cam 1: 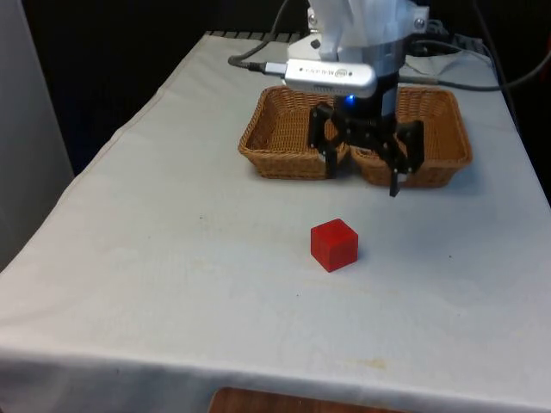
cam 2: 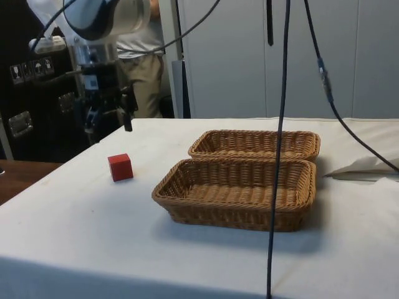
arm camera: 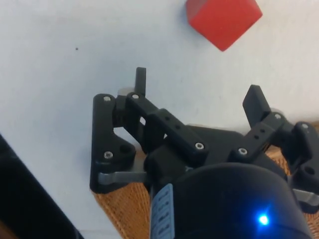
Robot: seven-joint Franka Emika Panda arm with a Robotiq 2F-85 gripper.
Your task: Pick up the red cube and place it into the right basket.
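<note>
The red cube rests on the white cloth towards the table's front, apart from everything else. My gripper hangs open and empty above the cloth, roughly over the cube and to one side of the two wicker baskets. The left basket and right basket sit side by side, touching, and both look empty. From the side, the gripper hovers above and a little behind the cube. In the wrist view the cube lies ahead of the spread gripper, outside the jaws.
Black cables hang down in front of the baskets in the side view. A person stands behind the table. White crumpled material lies at the table's edge beyond the baskets.
</note>
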